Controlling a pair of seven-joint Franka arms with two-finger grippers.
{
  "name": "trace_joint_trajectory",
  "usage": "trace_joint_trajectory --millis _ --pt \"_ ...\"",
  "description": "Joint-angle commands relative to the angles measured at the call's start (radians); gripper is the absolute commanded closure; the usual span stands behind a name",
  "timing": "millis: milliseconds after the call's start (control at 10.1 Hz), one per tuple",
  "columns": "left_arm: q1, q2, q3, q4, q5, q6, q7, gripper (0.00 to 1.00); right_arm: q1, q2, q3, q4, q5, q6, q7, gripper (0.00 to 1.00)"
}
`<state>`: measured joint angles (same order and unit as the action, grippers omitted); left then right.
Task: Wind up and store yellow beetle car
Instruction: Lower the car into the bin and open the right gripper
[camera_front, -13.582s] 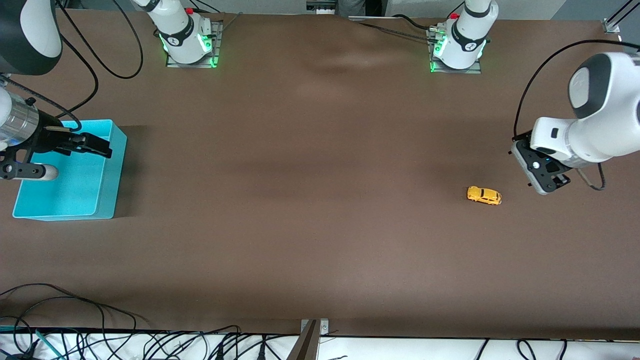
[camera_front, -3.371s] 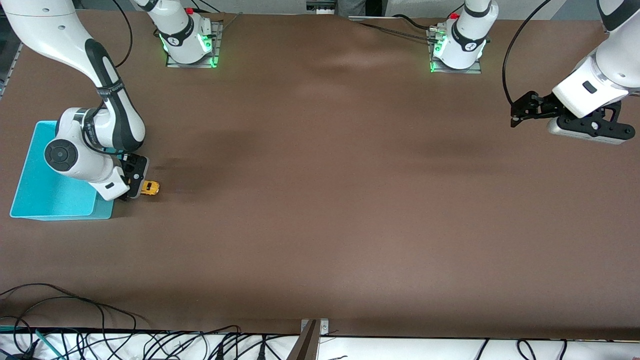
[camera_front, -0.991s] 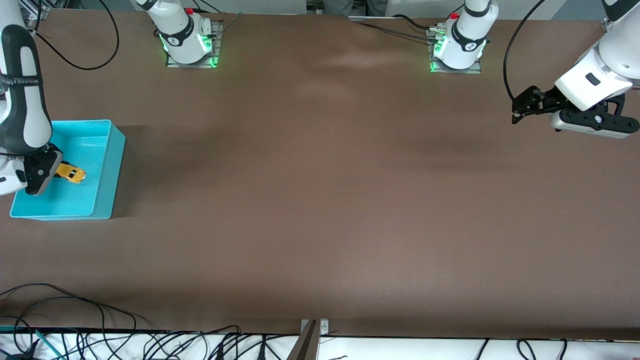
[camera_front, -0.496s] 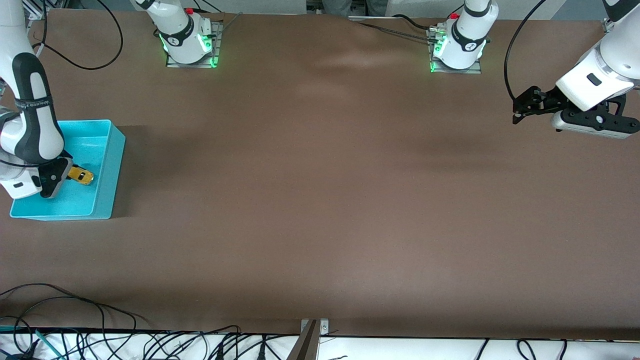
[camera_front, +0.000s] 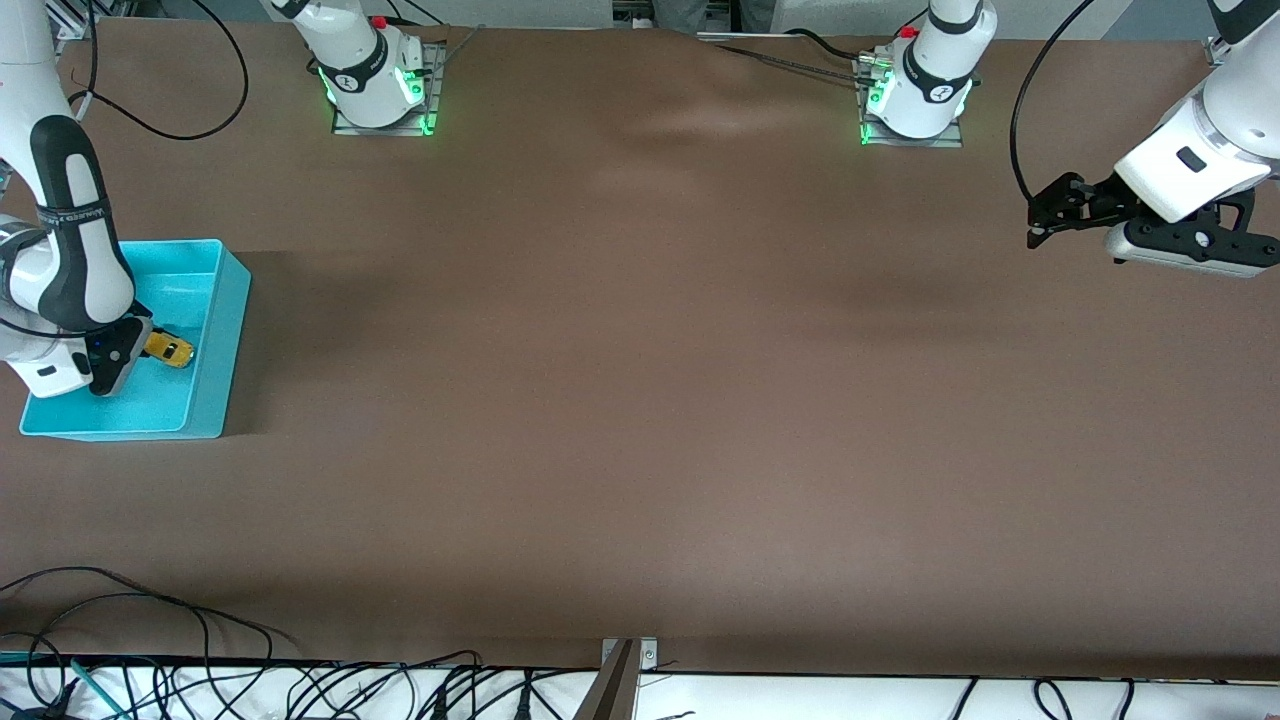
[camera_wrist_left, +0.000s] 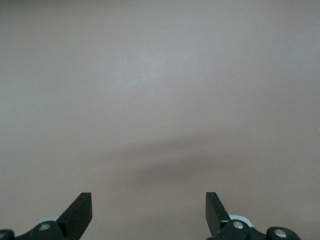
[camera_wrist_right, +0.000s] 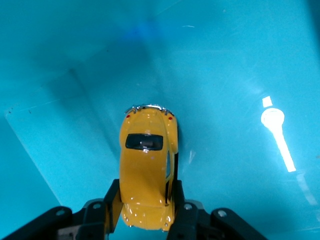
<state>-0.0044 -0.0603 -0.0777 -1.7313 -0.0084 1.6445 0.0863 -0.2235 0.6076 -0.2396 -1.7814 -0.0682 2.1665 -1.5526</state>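
The yellow beetle car (camera_front: 170, 349) (camera_wrist_right: 146, 167) hangs inside the turquoise bin (camera_front: 222, 330), low over its floor. My right gripper (camera_front: 135, 352) (camera_wrist_right: 145, 200) is shut on the car, one finger on each side of its body. The car's chrome bumper end points away from the gripper. My left gripper (camera_front: 1038, 215) (camera_wrist_left: 148, 215) hovers open above the bare table at the left arm's end, with nothing between its fingers.
The bin's turquoise floor (camera_wrist_right: 225, 75) surrounds the car, with a wall seam close by. Brown tabletop (camera_front: 640, 380) stretches between the two arms. Cables (camera_front: 150, 650) lie along the table edge nearest the front camera.
My right gripper has carried the car from the open table into the bin and lowered it. The left arm has risen and shifted a little sideways.
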Motion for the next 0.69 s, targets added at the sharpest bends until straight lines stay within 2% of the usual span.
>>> trace_joint_trajectory --millis 0,99,595 --pt "0.003 -0.01 0.006 -0.01 -0.013 0.003 0.019 0.0 -0.004 0.006 0.013 0.019 0.034 -0.055 0.0 1.0" --pt "0.003 -0.01 0.006 -0.01 -0.013 0.003 0.019 0.0 0.004 0.004 0.014 0.019 0.048 -0.106 0.029 1.0" --pt "0.006 -0.007 0.004 -0.008 -0.012 0.003 0.019 0.0 0.013 0.018 0.013 0.022 0.044 -0.114 0.025 1.0"
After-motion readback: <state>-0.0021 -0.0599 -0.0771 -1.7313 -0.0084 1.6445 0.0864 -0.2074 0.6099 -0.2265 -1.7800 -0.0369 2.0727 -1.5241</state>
